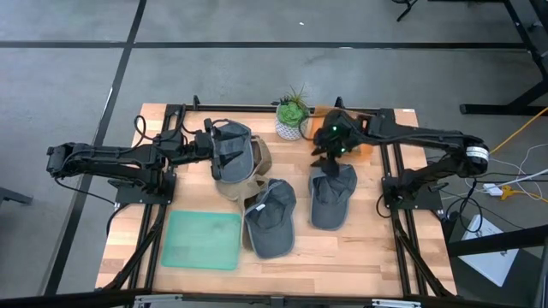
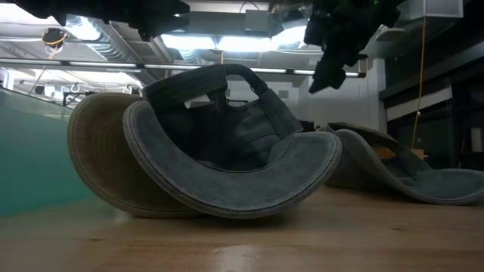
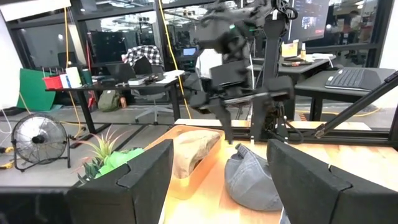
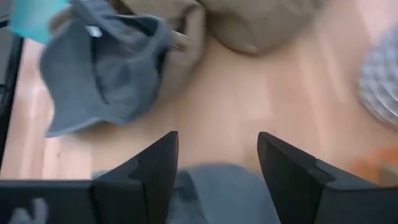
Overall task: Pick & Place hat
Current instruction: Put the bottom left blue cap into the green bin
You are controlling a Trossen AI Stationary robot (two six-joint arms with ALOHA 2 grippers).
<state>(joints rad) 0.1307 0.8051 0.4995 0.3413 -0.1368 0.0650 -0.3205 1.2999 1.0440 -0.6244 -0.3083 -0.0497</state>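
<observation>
I see three grey caps and two tan ones on the surface (image 1: 342,257). The right cap (image 1: 331,198) lies free near the right edge, long axis running front to back, brim toward the front, crown toward the back just under my right gripper (image 1: 329,156). That gripper hangs above the crown end with its fingers (image 4: 149,171) apart and nothing between them; in the right wrist view the grey cloth shows below the gap.

The middle cap (image 1: 272,219) lies just left of it, turned inside up, brim pointing toward the front edge; in the low view its brim fills the foreground. It touches a tan cap (image 1: 248,181) behind it. A third grey cap (image 1: 233,150) sits on top of a tan one toward the back, right beside my left gripper (image 1: 208,147), whose fingers (image 3: 137,180) stand wide open and hold nothing.

A green tray stands at front left with nothing on it, close to the middle cap. A small potted plant (image 1: 292,118) stands at the back edge between the arms. An orange tray (image 3: 199,168) near the back right holds a tan lump I can't identify. Bare wood stays open along the front right corner.
</observation>
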